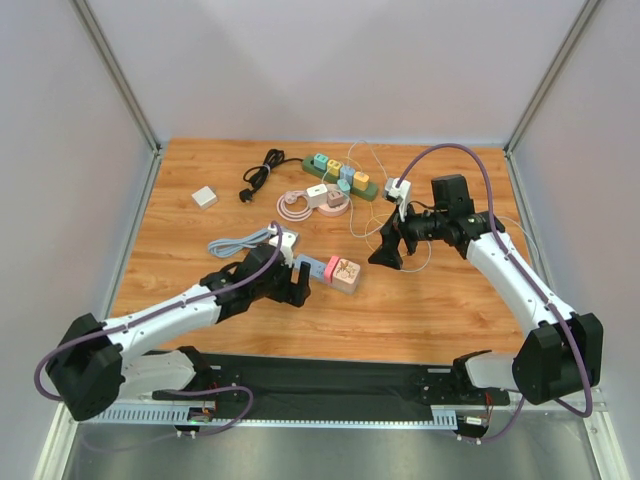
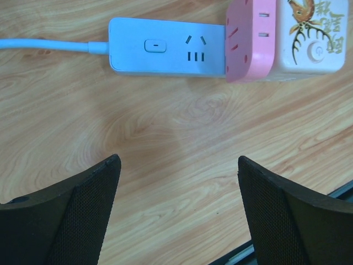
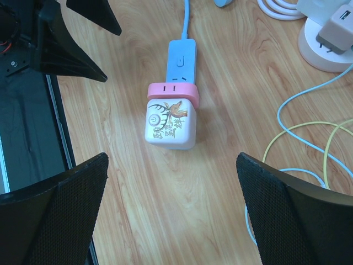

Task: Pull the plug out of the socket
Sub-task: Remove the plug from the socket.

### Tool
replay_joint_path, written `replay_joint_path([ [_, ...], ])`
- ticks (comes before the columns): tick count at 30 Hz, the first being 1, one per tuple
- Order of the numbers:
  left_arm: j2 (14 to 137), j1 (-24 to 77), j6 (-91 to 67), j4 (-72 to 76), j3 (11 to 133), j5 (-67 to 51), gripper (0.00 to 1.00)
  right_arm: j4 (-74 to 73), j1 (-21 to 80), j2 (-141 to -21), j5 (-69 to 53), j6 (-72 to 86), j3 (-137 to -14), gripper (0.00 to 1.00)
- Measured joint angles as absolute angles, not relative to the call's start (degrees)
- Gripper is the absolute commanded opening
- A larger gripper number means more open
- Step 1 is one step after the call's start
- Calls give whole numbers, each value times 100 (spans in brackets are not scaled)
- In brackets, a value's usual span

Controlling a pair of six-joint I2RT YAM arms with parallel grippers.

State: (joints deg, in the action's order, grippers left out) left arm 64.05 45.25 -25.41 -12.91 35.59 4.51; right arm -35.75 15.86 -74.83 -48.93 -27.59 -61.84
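Note:
The socket is a light blue power strip lying flat on the wooden table. The plug, a white cube with a pink base and a deer drawing, sits pushed onto the strip's end. My left gripper hovers just on the near side of the strip, open, with only bare wood between its fingers. My right gripper stands open to the right of the plug, a short gap away, holding nothing.
A green power strip with coloured plugs lies at the back, with a black cable to its left. A pink cable coil, a white adapter, thin loose cables, a small white box and a grey-blue cord surround the middle. A black mat lines the near edge.

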Motion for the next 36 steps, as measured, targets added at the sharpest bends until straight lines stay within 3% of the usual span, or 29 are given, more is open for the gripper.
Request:
replay_joint_path([
  [13,7953,4729,-2510,-1092,4598,652,86,-3509,1581,-7491,-4845,-2676,-6176,100],
  [36,8768,4729,-2530,-1114,5568,521,72,-3485,1581,-7577,-4842,-2663,-6176,100],
])
